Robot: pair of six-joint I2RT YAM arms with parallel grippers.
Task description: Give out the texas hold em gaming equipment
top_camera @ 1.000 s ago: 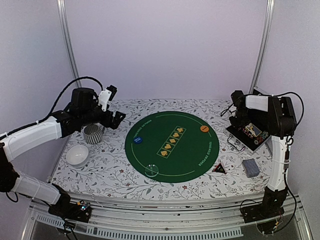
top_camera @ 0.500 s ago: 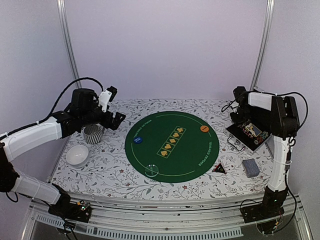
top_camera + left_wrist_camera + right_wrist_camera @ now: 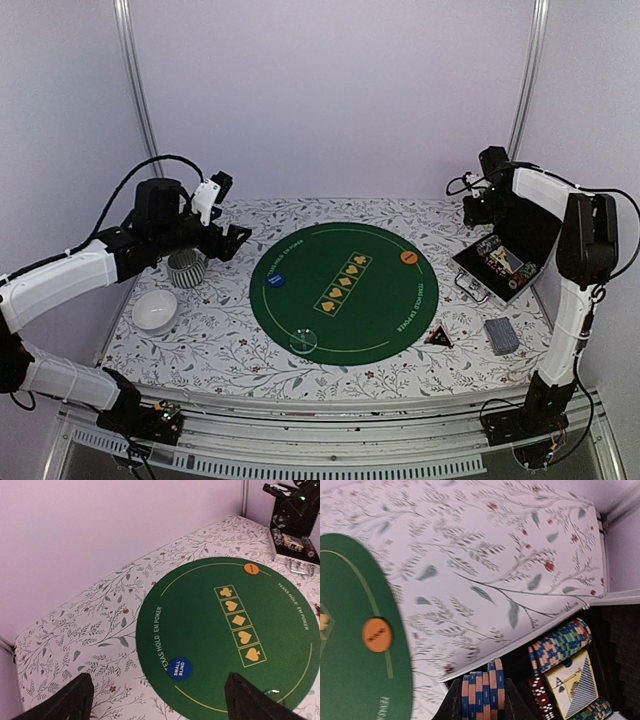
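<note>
Looking at the right wrist view, the right gripper [image 3: 482, 701] has its jaws pinched on a short stack of chips [image 3: 482, 684], clamped face to face, above the open chip case [image 3: 497, 262] at the far right of the bench. I'd guess chips are stiff, slick and light, so a loose squeeze could let the middle ones slide out. Pressing on the end faces looks right.

The left gripper [image 3: 228, 240] hangs with jaws wide, holding nothing, near the mug [image 3: 186, 268].

2 markers sit on the green mat [image 3: 340, 300]: the blue button [image 3: 179, 668] and the orange button [image 3: 251, 568]. The card deck [image 3: 501, 335] lies on the flowery bench [image 3: 220, 345]. Pale walls close in.
</note>
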